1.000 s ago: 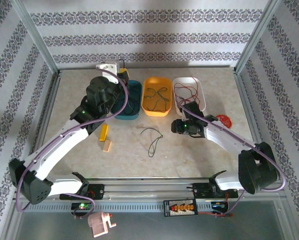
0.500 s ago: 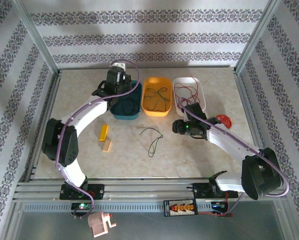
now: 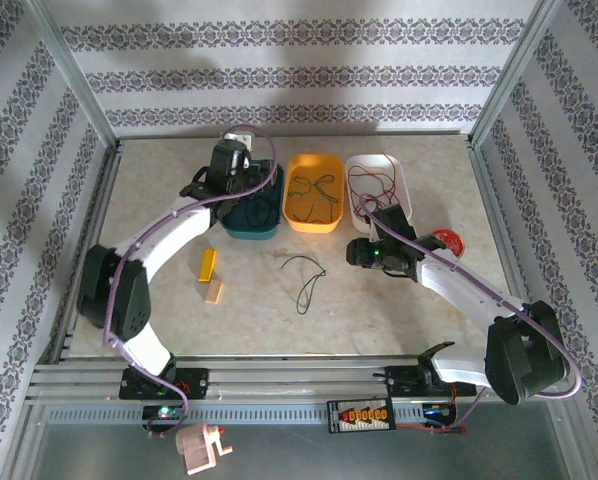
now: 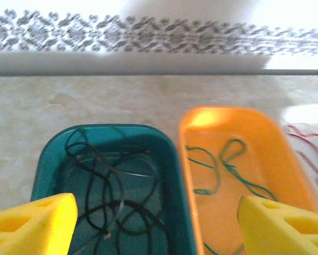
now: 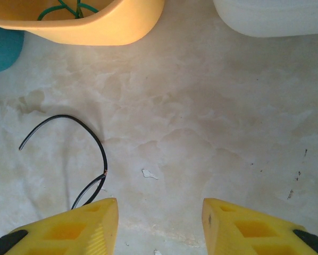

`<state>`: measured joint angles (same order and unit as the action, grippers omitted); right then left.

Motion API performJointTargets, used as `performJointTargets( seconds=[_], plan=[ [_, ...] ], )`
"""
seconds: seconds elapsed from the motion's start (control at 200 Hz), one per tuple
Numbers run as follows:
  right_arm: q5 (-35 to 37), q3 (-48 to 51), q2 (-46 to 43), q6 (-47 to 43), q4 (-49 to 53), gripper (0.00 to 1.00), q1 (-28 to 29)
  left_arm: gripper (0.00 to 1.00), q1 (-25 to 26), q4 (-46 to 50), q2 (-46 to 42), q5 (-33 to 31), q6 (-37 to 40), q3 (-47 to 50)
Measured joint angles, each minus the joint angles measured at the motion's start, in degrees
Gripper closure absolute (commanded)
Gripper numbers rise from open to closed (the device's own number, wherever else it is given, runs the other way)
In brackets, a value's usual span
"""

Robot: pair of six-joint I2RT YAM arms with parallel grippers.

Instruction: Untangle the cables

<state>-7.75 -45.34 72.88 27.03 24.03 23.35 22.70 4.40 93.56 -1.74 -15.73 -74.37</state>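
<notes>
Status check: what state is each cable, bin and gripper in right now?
Black cables: looped in the teal bin.
Green cables: lying in the orange bin.
Red cables: in the white bin.
Loose black cable: curled on the table.
Left gripper: open, empty.
Right gripper: open, empty.

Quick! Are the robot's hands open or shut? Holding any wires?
Left gripper: open, holding nothing, over the teal bin.
Right gripper: open, holding nothing, near the black cable.

I can read no text anywhere; the orange digits on the black box (image 3: 367,414) are too blurred.
</notes>
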Motion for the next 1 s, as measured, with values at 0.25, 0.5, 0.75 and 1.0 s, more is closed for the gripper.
performJointTargets(
  seconds=[0.25,0.5,0.75,1.0],
  plan=[
    [0.63,-0.02,1.40,0.11,-0.04,0.54,-1.44,0.13,11.72,3.91,-11.69,17.88,5.66,12.09],
    [0.87,-0.02,2.73,0.96,-0.09,0.54,-3.76,0.12,26.08,17.29,-1.16,23.58,12.52,12.70],
    [0.85,0.02,2.62,1.36,-0.09,0.54,-3.76,0.27,26.97,21.77,2.93,19.21,14.95,12.20],
    [0.85,0.63,2.25,1.36,-0.09,0.54,-3.78,0.40,26.97,21.79,2.82,17.75,15.76,12.07]
  ],
)
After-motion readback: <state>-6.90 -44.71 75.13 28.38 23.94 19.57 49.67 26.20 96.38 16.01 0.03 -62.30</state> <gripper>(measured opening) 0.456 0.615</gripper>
